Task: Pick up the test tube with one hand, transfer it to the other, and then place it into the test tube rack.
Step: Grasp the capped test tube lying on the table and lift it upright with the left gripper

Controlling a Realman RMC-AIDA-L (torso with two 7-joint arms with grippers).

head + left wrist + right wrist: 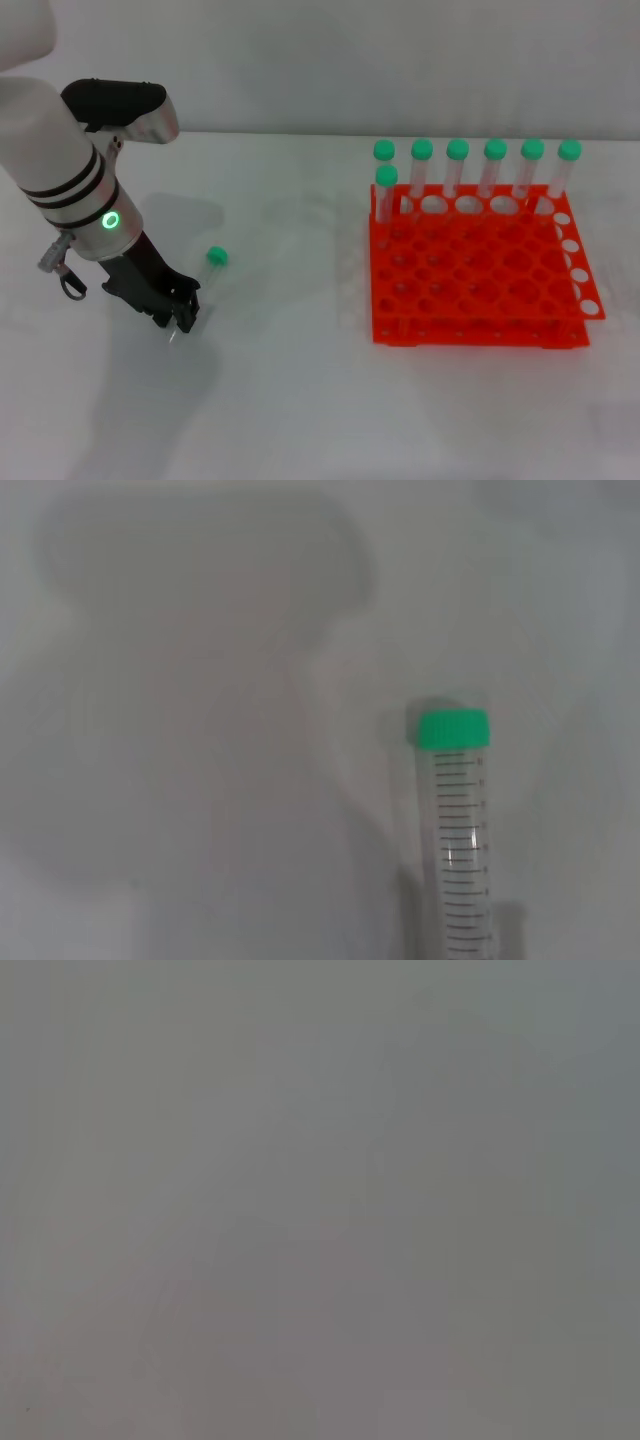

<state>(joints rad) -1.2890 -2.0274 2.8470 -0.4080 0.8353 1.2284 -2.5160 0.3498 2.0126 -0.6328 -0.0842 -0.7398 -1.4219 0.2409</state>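
Your left pincer [178, 318] sits low over the white table [300, 400], tips almost at the surface, and the test tube [203, 282] lies flat right at it: the clear body runs from between the tips up and away toward its green cap [217, 256], which points toward the far edge and slightly toward the rack. In the left wrist view the test tube [458, 840] runs straight out from the camera, cap farthest off, so its long axis lines up with the arm's reach and the tips would meet the uncapped end.

I cannot tell whether the fingers have closed on the tube or merely stand either side of it; the tube looks to be resting on the table, so I judge the pickup not yet done.

The test tube rack [478, 270] stands well apart to your right, seven capped tubes along its far rows. The right arm shows nowhere in the head view, so only the left is near the tube; the handover has to wait for it
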